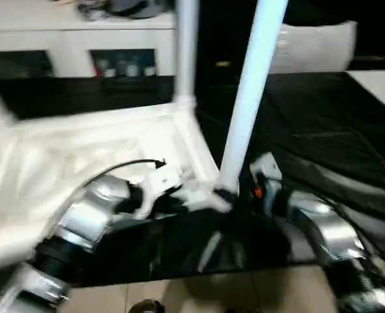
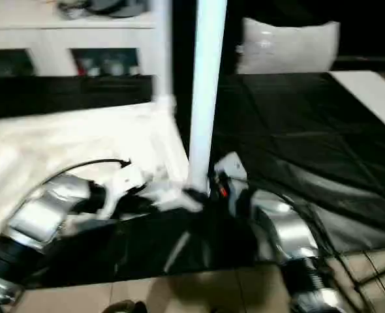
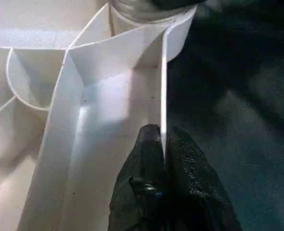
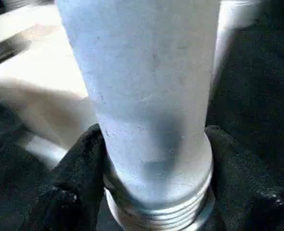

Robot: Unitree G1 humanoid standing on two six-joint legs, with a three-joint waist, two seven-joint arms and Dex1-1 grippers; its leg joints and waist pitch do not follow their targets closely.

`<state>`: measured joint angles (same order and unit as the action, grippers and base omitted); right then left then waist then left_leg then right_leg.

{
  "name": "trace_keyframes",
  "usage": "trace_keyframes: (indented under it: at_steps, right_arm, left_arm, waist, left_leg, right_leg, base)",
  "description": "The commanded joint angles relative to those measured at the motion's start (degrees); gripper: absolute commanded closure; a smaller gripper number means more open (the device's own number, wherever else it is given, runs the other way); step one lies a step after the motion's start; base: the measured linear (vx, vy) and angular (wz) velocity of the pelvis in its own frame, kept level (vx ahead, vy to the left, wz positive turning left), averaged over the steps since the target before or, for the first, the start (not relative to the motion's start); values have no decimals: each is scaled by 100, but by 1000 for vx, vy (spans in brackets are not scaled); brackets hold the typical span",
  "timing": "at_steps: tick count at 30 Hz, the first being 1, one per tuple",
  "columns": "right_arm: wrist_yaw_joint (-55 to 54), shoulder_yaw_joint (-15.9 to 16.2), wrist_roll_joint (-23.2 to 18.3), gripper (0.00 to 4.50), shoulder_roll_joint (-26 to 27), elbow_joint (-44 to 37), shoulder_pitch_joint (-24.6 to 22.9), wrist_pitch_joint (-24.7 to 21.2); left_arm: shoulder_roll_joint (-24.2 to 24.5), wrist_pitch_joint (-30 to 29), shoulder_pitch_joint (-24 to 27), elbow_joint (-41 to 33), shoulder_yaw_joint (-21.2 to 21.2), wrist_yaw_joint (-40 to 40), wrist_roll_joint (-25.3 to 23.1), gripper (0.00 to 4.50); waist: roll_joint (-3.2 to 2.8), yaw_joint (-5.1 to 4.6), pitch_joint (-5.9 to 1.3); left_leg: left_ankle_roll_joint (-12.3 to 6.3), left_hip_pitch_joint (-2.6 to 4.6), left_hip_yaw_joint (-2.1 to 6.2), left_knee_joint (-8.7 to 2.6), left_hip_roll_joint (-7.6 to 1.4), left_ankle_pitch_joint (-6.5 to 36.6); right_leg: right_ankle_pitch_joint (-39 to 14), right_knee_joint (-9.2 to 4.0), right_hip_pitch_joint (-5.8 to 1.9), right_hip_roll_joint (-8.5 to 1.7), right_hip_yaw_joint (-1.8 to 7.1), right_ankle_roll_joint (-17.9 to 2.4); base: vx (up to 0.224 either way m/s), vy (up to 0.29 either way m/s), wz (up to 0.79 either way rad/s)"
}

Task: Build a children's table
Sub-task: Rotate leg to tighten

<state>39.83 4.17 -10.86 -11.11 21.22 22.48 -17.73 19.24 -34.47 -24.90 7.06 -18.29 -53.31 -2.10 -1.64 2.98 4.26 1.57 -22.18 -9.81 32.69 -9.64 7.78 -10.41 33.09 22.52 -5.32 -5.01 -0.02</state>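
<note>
The white table top lies upside down on the left, ribs up. One white leg stands upright in its far right corner socket. My left gripper is shut on the thin rim wall of the top, close to the near right corner. A second white leg leans slightly, its lower end just beside that corner. My right gripper is shut on this leg just above its threaded end, one black finger on each side.
A black cloth covers the surface to the right. A grey-white cushion lies at the back right, and a white shelf unit stands behind. A white board shows at the far right. Tiled floor runs along the front.
</note>
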Motion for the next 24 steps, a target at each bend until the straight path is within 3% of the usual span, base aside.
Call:
trace_keyframes:
  at_steps: [1,2,3,4,5,6,7,8,9,10,11,12,13,14,15,16,17,18,19,22,24]
  right_arm:
    - [-701,130,-41,182,571,607,178,-351]
    - [-934,39,-36,182,685,752,269,-355]
    - [-1055,15,-5,182,730,833,314,-330]
    - [-1288,-57,84,182,829,983,393,-246]
    - [-1382,-101,115,182,875,1053,422,-167]
    - [-1393,-109,126,182,879,1067,425,-118]
    - [-1384,-125,125,182,873,1077,425,-26]
    - [-1375,-141,116,182,871,1075,424,15]
    - [-1283,-209,34,182,896,1066,426,21]
    - [-1283,-209,34,126,896,1066,426,21]
    - [-1203,-217,76,112,845,1005,398,155]
    - [-1203,-216,83,112,840,1002,397,167]
    - [-1171,-276,85,91,765,957,385,296]
    - [-1171,-276,85,91,765,957,385,296]
    - [-1053,-389,-41,76,697,806,322,255]
    - [-991,-410,-61,66,636,727,282,267]
    - [-928,-440,-103,66,581,641,240,270]
    - [-892,-456,-125,59,548,592,216,283]
    - [-764,-453,-132,36,472,491,168,386]
    - [-147,-343,-167,20,67,-58,-133,646]
    - [86,-289,-160,3,-116,-207,-230,718]
  left_arm:
    - [-699,-144,-230,-783,-116,412,257,450]
    - [-861,-224,-249,-793,-102,633,203,450]
    - [-956,-233,-262,-774,-89,770,167,450]
    - [-1103,-274,-279,-766,-116,1009,74,450]
    - [-1167,-264,-291,-758,-135,1134,14,450]
    - [-1170,-258,-296,-763,-148,1156,2,450]
    - [-1146,-249,-308,-759,-161,1162,-9,450]
    - [-1127,-257,-311,-758,-166,1156,-12,450]
    - [-1105,-273,-309,-770,-165,1175,-64,450]
    - [-1105,-273,-309,-770,-165,1175,-64,450]
    - [-1012,-277,-306,-761,-150,1212,-168,450]
    - [-1005,-277,-306,-759,-148,1215,-173,450]
    - [-909,-269,-312,-708,-99,1266,-233,450]
    - [-909,-269,-312,-708,-99,1266,-233,450]
    - [-808,-193,-320,-649,-59,1232,-233,450]
    - [-756,-149,-326,-615,-33,1210,-227,450]
    - [-702,-114,-333,-582,-10,1189,-226,450]
    - [-670,-95,-338,-562,4,1178,-226,450]
    - [-599,-14,-355,-505,14,1126,-228,450]
    - [-309,202,-386,-323,62,851,-180,450]
    - [-193,289,-403,-229,58,717,-153,450]
  waist:
    - [-62,-47,-230]
    - [-156,-114,-195]
    - [-179,-93,-192]
    - [-250,132,-209]
    - [-137,149,-228]
    - [172,124,-221]
    - [327,49,-120]
    - [220,204,-200]
    - [220,204,-200]
    - [42,231,-225]
    - [-23,179,-293]
    - [-90,145,-331]
    - [-58,133,-330]
    - [-58,133,-330]
    - [-4,134,-281]
    - [5,153,-271]
    - [9,169,-279]
    - [11,186,-286]
    - [27,220,-324]
    - [15,276,-345]
    - [23,287,-369]
  left_leg:
    - [491,277,330,-476,-309,4149]
    - [614,153,373,-754,-446,4946]
    - [659,23,345,-951,-529,5234]
    - [717,-256,127,-1327,-576,5638]
    - [607,-201,12,-1297,-528,5421]
    - [685,428,-45,-578,-207,4351]
    - [470,918,14,512,58,3222]
    - [73,-117,437,431,129,731]
    - [73,-117,437,431,129,731]
    - [172,115,452,-235,-215,1656]
    - [263,209,478,-288,-310,2048]
    - [299,206,444,-302,-351,2059]
    - [158,125,405,-353,-328,2098]
    - [158,125,405,-353,-328,2098]
    - [99,231,311,-317,-263,2662]
    - [93,212,295,-311,-235,2670]
    - [81,200,298,-314,-234,2570]
    - [64,192,297,-318,-238,2462]
    - [4,185,262,-318,-249,2087]
    - [-91,144,186,-316,-293,1670]
    - [-105,108,188,-313,-299,1520]
  right_leg:
    - [-3875,-651,-102,-366,20,-351]
    - [-3149,-415,-282,-213,-103,-381]
    - [-2560,-82,-409,-126,-80,-468]
    - [-1335,673,-597,18,-52,-570]
    - [-1268,704,-541,11,83,-504]
    - [-3875,-255,158,-295,357,-357]
    - [-5754,-1136,683,-706,222,-174]
    - [-5448,-673,-414,-966,534,-82]
    - [-5448,-673,-414,-966,534,-82]
    - [-3432,-419,-147,-381,231,-417]
    - [-2670,-318,-160,-288,211,-613]
    - [-1151,-211,-204,-268,244,-1074]
    - [-907,-216,-316,-288,208,-1233]
    - [-907,-216,-316,-288,208,-1233]
    - [-2136,-408,-197,-326,205,-1124]
    - [-2714,-485,-194,-374,202,-950]
    - [-2844,-506,-200,-393,205,-865]
    - [-2884,-517,-203,-397,209,-804]
    - [-2664,-519,-195,-389,217,-781]
    - [-2203,-466,-203,-355,210,-870]
    - [-1987,-416,-238,-350,205,-911]
  base:
    - [0,0,0]
    - [0,0,0]
    - [0,0,0]
    - [-87,24,-7]
    - [-57,-38,6]
    - [-57,-38,6]
    - [52,-93,2]
    - [128,-39,-41]
    - [128,-39,-41]
    - [80,16,-34]
    - [0,0,0]
    - [0,0,0]
    - [0,0,0]
    - [0,0,0]
    - [0,0,0]
    - [0,0,0]
    - [0,0,0]
    - [0,0,0]
    - [0,0,0]
    - [0,0,0]
    - [0,0,0]
